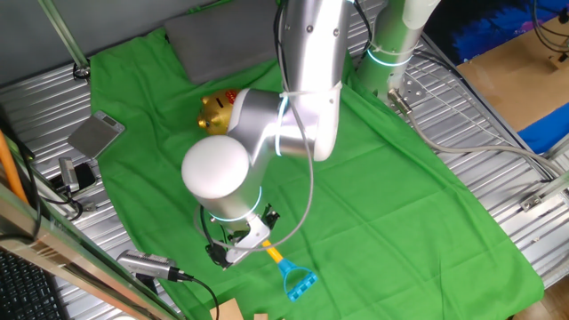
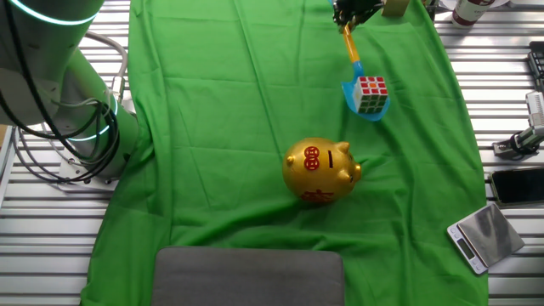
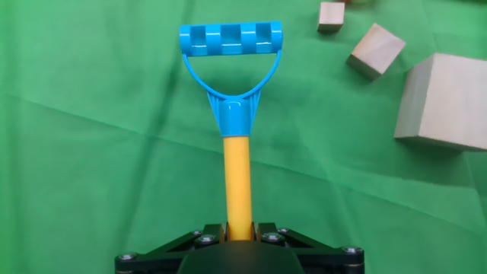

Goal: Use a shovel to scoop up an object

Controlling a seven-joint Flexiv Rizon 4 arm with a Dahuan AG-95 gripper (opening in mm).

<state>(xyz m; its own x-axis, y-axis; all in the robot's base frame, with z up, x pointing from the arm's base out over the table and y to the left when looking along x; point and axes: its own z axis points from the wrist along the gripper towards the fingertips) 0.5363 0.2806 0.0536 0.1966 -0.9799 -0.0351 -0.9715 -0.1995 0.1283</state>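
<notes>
My gripper is shut on the yellow shaft of the shovel. In the hand view the blue D-shaped end points away from me over the green cloth. In one fixed view the gripper sits low at the cloth's near edge, with the shaft and D-end sticking out. In the other fixed view the gripper is at the top, and the light blue blade carries the multicoloured cube on it. The blade looks slightly raised off the cloth.
A gold piggy bank with red marks stands mid-cloth, near the blade. A grey pad lies at the far cloth edge. Wooden blocks lie to the right of the D-end in the hand view. A scale and phone sit on the metal table.
</notes>
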